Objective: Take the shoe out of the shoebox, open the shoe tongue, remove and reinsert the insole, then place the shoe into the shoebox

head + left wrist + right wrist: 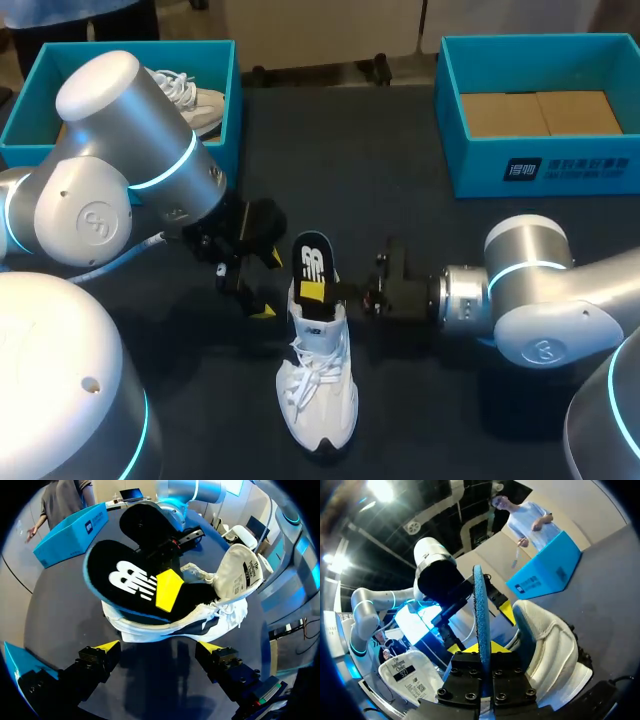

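Toward the middle of the table's [440,410] near edge stands the white shoe [318,390], toe toward that edge, tongue [240,575] folded back. The right gripper [316,292] is clamped on the black insole [314,258], which stands up over the shoe's heel; the left gripper [266,284] hangs spread wide just beside the heel.

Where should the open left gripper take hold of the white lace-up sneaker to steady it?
Grip the heel end of the white lace-up sneaker, coming from the robot's left. The black foam insole stands out of the opening, clamped by the right gripper, so only the wall facing the open left gripper looks free.
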### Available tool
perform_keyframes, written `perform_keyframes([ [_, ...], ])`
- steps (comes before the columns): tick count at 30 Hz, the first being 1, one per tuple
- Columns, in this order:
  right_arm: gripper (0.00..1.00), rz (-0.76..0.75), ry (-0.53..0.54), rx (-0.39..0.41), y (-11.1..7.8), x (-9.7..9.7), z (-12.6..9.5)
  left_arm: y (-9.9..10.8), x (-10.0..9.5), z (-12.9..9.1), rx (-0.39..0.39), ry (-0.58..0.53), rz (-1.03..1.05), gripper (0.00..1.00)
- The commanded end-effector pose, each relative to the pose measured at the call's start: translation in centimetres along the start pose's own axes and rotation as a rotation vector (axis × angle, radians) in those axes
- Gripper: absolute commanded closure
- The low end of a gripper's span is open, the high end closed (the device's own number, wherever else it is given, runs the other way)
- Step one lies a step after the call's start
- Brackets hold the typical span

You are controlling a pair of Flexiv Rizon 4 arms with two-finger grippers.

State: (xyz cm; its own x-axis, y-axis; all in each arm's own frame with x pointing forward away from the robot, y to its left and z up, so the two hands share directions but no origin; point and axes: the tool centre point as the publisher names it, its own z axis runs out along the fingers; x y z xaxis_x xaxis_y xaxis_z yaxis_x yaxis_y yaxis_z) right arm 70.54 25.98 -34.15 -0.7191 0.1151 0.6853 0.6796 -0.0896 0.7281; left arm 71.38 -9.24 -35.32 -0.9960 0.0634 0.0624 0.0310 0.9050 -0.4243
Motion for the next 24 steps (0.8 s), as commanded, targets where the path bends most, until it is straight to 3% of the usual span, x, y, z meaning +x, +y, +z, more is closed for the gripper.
perform_keyframes([
  [1, 1.0, 0.006, 0.01, 0.001, -1.1, 0.0, 0.0, 0.0, 0.0, 0.0, -0.003, 0.0, 0.0, 0.0],
  [7, 1.0, -0.012, 0.043, -0.015, -1.0, 0.3, 0.4, 0.0, 0.0, 0.0, -0.003, 0.0, 0.0, 0.0],
  [8, 0.76, -0.022, 0.045, -0.015, -0.6, 0.4, 0.6, 0.0, 0.0, 0.0, -0.003, 0.0, 0.0, 0.0],
  [10, 0.67, -0.039, 0.047, -0.018, 0.0, 0.6, 0.6, 0.0, 0.0, 0.0, -0.003, 0.0, 0.0, 0.0],
  [24, 0.68, -0.121, 0.025, -0.042, 2.6, 1.2, 0.5, 0.0, 0.0, 0.0, -0.003, 0.0, 0.0, 0.0],
])
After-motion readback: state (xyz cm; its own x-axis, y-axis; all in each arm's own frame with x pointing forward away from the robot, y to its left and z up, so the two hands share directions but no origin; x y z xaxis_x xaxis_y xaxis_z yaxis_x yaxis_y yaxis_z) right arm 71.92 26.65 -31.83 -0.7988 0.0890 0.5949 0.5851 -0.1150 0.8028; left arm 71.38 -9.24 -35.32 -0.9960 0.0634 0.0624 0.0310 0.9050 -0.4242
